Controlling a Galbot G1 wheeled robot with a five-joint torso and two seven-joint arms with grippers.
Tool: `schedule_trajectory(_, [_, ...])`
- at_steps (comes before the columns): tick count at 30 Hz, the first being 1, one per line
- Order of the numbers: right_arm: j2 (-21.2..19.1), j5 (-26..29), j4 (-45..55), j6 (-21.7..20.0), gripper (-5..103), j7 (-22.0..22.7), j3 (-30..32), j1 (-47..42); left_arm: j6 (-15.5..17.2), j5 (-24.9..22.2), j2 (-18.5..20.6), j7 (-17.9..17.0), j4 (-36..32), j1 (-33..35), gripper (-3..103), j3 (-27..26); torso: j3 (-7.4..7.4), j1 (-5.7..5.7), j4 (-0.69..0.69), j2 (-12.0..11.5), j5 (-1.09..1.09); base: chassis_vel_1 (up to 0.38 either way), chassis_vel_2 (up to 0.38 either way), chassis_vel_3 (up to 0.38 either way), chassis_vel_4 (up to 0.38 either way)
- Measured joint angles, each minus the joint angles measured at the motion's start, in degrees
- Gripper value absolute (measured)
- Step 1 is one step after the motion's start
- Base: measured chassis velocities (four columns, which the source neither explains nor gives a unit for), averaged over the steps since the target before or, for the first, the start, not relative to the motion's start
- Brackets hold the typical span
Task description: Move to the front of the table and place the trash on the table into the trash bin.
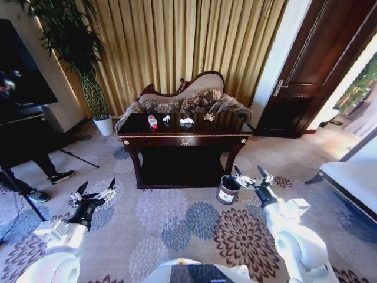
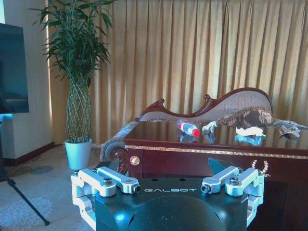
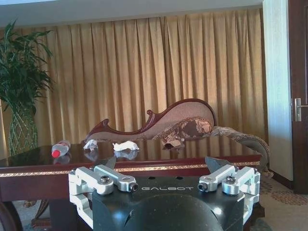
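In the head view the table (image 1: 184, 141) stands at centre frame before a patterned sofa (image 1: 194, 100). On its dark surface lie the bottle (image 1: 152, 122) and white paper scraps (image 1: 186, 121). The trash bin (image 1: 227, 190) sits on the carpet right of centre. The left gripper (image 1: 95, 191) hovers lower left, the right gripper (image 1: 252, 177) just beside the bin, both with fingers apart.
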Motion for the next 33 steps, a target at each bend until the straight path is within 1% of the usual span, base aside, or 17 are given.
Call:
schedule_trajectory(27, [0.2, -0.1, 0.0, 0.0, 100, 0.0, 0.0, -0.1, -0.5, 0.1, -0.3, 0.4, 0.0, 0.3, 100, -0.2, 0.00, -0.01, -0.01, 0.0, 0.00, -0.149, 0.145, 0.145, -0.147])
schedule_trajectory(33, [0.2, -0.1, 0.1, 0.0, 100, 0.0, 0.0, -0.1, -1.2, 0.1, -0.5, 0.5, 0.0, 0.6, 100, -0.2, 0.00, 0.00, 0.00, 0.0, -0.01, -0.139, 0.155, 0.141, -0.155])
